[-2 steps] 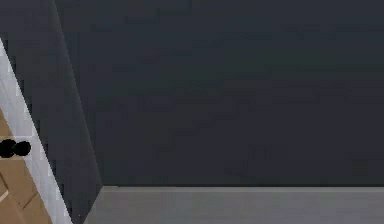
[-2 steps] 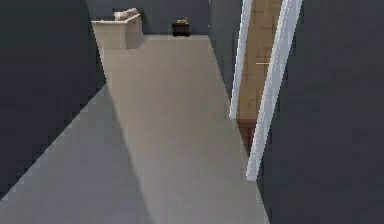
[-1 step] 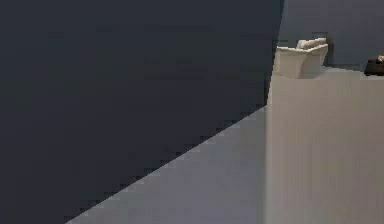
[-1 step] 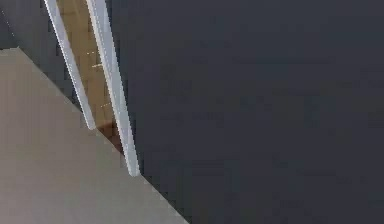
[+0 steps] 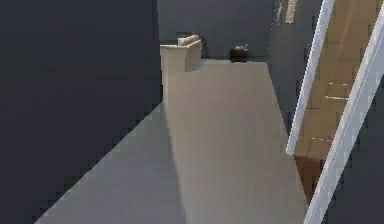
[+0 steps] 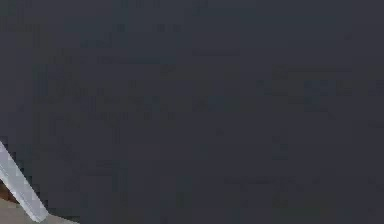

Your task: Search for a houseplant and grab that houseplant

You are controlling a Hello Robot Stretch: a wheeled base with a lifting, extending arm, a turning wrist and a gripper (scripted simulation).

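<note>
A grey floor point(image 5: 215, 130) runs down a corridor between dark walls in the forward view. At its far end a small dark object point(image 5: 239, 51) sits on the floor; its shape is too small to name. A pale low piece of furniture point(image 5: 181, 55) stands at the far left of the corridor.
A dark wall point(image 5: 70, 90) closes off the forward view's left. A white door frame point(image 5: 345, 110) leans along the right, with a tan wooden door point(image 5: 345, 60) behind it. In the arm side view a dark wall point(image 6: 200, 100) stands close, with a pale frame edge point(image 6: 18, 185) at the bottom left.
</note>
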